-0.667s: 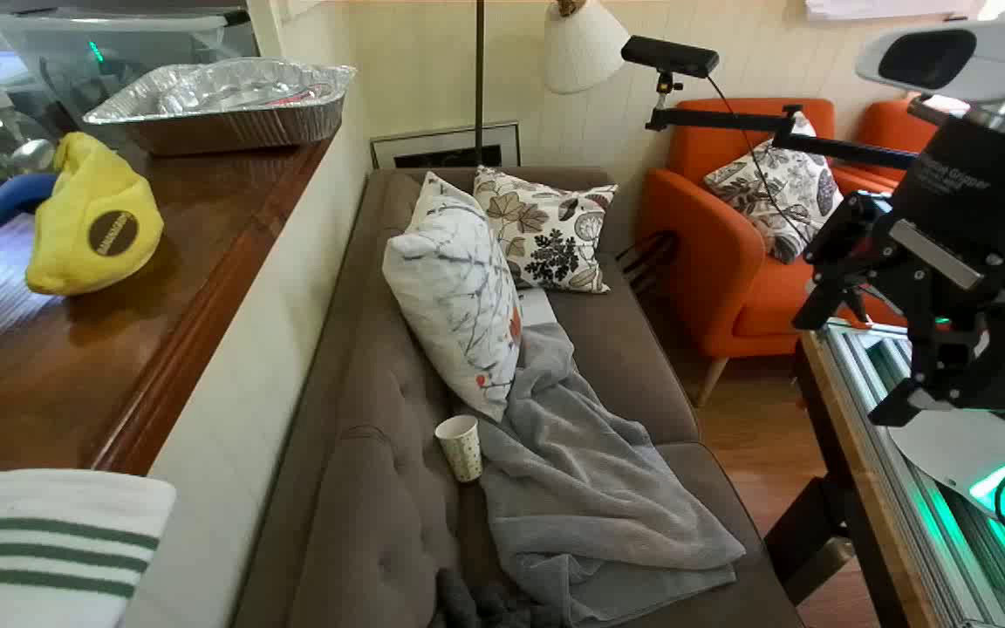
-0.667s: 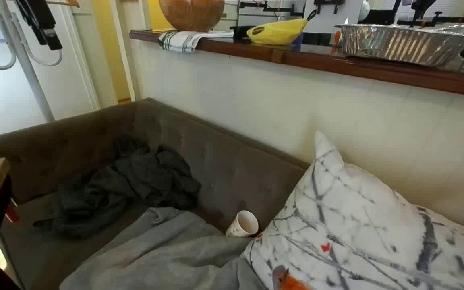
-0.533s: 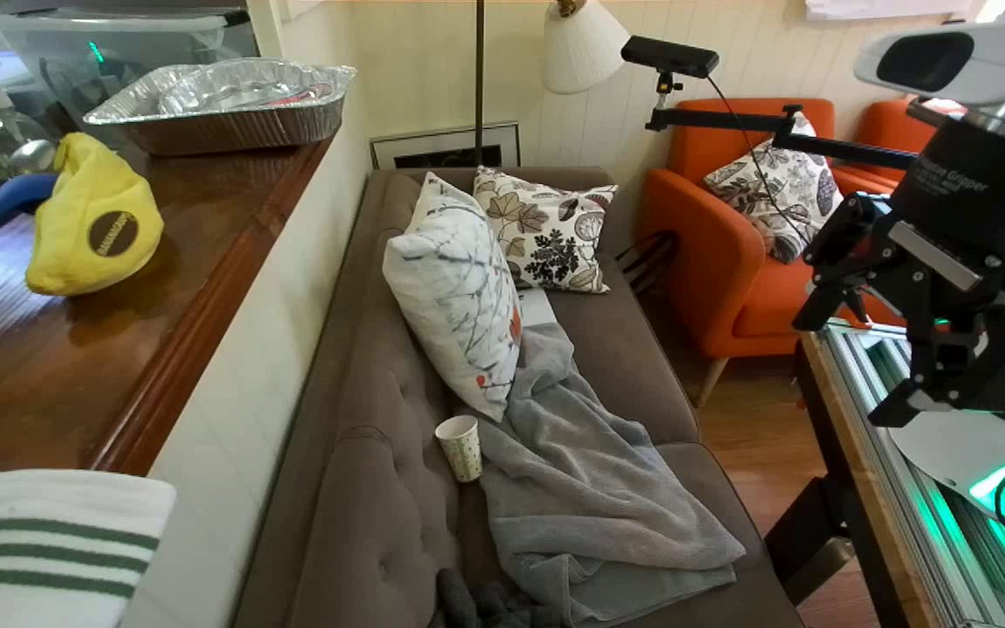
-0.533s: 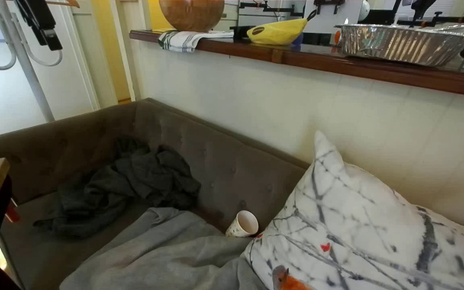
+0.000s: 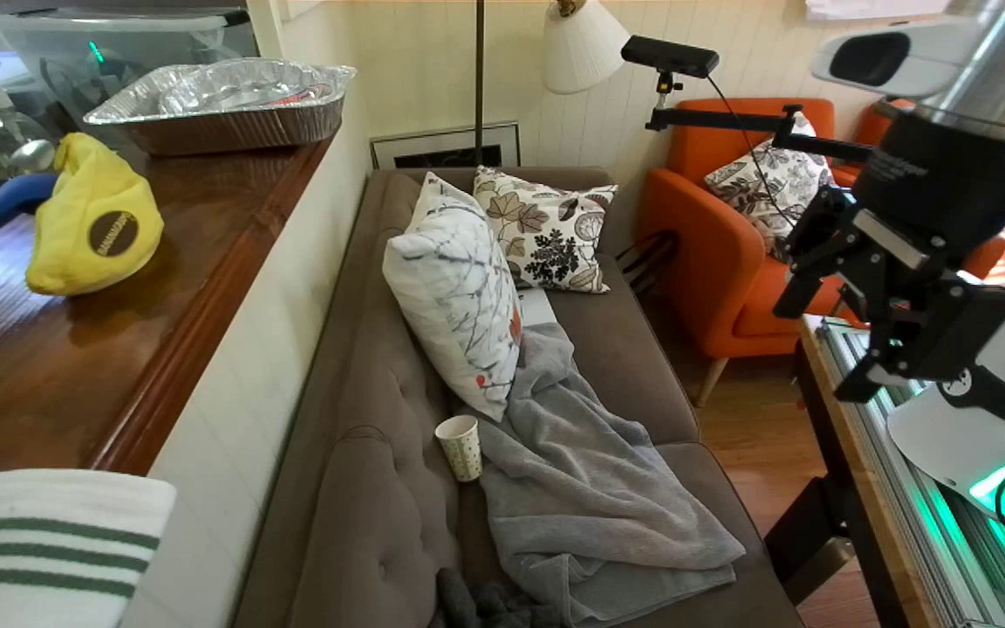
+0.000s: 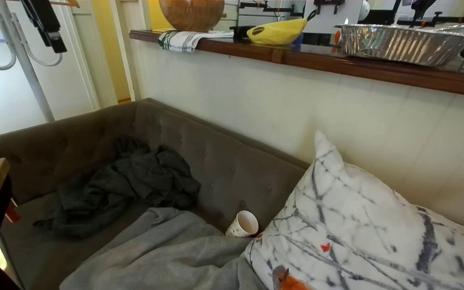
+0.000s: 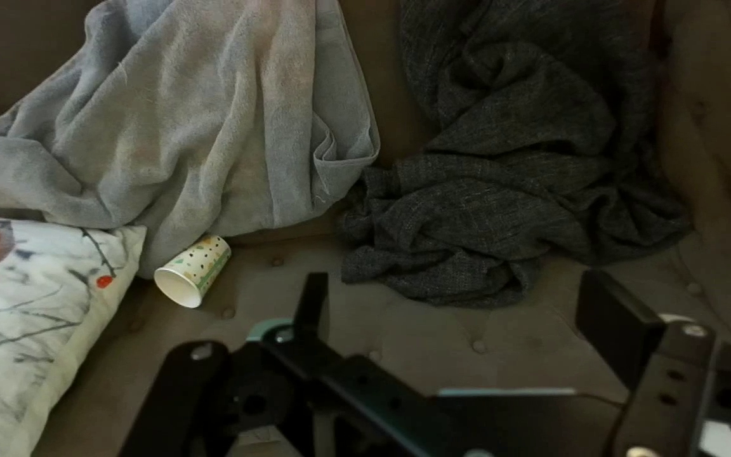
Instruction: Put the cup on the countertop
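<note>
One small spotted cup (image 5: 461,449) sits tipped on the sofa (image 5: 406,497), just beside a gray blanket (image 5: 598,488) and near a white pillow (image 5: 459,296). The tool (image 7: 460,317) is spread wide, well apart from the cup. A yellow bag (image 5: 101,222) and shiny pan (image 5: 241,131) sit on the tabletop (image 5: 197,262).

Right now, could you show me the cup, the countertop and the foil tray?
Cup (image 7: 205,261), wrist view: on its speckled outer side.
Countertop (image 5: 75,384), in an exterior view: on bare brown wood.
Foil tray (image 5: 241,132), in an exterior view: on its ridged side wall.
</note>
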Motion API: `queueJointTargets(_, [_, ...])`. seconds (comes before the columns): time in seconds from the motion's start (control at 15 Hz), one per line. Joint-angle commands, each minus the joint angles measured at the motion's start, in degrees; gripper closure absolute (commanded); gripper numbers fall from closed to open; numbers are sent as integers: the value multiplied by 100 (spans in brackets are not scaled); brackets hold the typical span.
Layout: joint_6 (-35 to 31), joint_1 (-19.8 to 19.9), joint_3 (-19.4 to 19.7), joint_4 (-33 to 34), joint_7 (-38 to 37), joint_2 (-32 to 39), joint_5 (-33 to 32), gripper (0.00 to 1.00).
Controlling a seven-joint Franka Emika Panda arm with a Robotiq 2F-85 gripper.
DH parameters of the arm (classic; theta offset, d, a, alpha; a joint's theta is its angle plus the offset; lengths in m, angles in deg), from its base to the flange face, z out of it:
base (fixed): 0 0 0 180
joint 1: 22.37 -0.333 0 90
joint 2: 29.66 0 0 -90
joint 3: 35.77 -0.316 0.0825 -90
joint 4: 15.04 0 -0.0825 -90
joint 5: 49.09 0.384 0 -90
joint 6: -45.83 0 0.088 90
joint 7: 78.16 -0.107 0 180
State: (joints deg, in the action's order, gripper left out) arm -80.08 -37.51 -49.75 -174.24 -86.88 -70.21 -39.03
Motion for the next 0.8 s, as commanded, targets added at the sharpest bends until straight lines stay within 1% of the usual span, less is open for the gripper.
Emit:
queueJointTargets(0.0, [-244,344,665,8,821,622,-195,0])
queueJointTargets(0.07, [-430,420,902,9,1249,813,-246,0])
queueJointTargets(0.2, [-809,460,1409,8,2077,1253,-118,0])
queueJointTargets(0.27, [-1123,469,1650,2,2573,1489,-110,0])
queueJointTargets(0.47, [-1787,678,2196,-3,3567,2258,-207,0])
queueJointTargets(0.6, [-2061,815,2524,-5,4184,2848,-118,0])
queueJointTargets(0.67, [-2247,936,2628,-10,4392,3166,-120,0])
queueJointTargets(0.73, [-2449,1137,2657,-15,4285,3501,-211,0])
